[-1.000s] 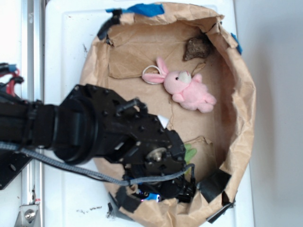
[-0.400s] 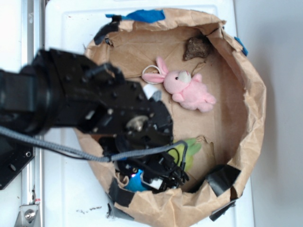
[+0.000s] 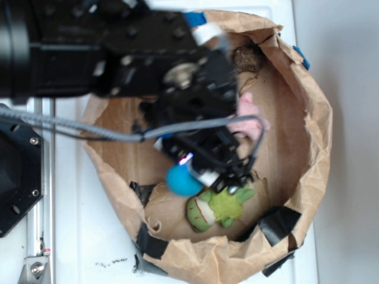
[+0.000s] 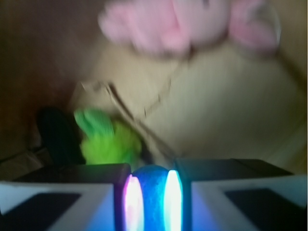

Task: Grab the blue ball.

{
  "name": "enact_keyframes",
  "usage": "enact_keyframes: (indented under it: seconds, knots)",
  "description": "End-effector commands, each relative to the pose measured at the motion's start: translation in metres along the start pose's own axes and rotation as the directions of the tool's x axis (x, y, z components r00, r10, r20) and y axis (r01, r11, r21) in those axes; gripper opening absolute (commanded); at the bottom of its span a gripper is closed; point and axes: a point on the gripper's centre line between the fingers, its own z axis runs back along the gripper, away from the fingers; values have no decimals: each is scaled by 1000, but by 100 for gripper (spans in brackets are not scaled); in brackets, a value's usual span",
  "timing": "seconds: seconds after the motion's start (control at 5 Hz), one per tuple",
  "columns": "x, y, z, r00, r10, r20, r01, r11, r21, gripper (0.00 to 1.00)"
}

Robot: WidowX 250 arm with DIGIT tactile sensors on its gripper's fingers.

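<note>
Gripper (image 4: 150, 202): we are seeing it at the bottom centre of the wrist view, with its jaws closed against both sides of the blue ball (image 4: 150, 195); glowing strips are lighting the two contact edges.
Gripper, exterior view (image 3: 192, 174): it is hanging at the centre of the frame, inside the outline of the paper bag.
Blue ball, exterior view (image 3: 182, 181): it is sitting pinched at the gripper tip, lower centre of the frame, just up and left of the green plush toy (image 3: 216, 207); we cannot tell whether it is touching the paper beneath.
Arm (image 3: 112, 53): it is filling the upper left of the exterior view, with a grey cable (image 3: 89, 131) looping below it.
Green plush toy, wrist view (image 4: 108, 142): it is lying just beyond the left finger, blurred, at left centre of the frame.
Paper bag (image 3: 308, 142): its crumpled brown wall is ringing the toys, with black tape patches (image 3: 278, 223) along the lower rim.
Pink plush bunny (image 4: 178, 24): it is lying farther off at the top of the wrist view, blurred; in the exterior view it is mostly hidden behind the gripper assembly.
Dark brown lump (image 3: 247, 58): it is resting at the upper rim of the bag, well apart from the ball.
White surface (image 3: 343, 118): it is lying under the bag on the right.
</note>
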Motion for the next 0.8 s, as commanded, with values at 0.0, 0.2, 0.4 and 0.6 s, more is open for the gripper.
enact_keyframes:
  seconds: [0.0,0.2,0.4,0.6]
  knots:
    - [40,9,31,924,-354,143,307,913,269,0]
    - [34,6,51,917,-365,163,309,906,289,0]
    - [22,-1,65,892,-398,214,354,910,215,0]
    - [11,-7,71,893,-393,218,369,919,141,0]
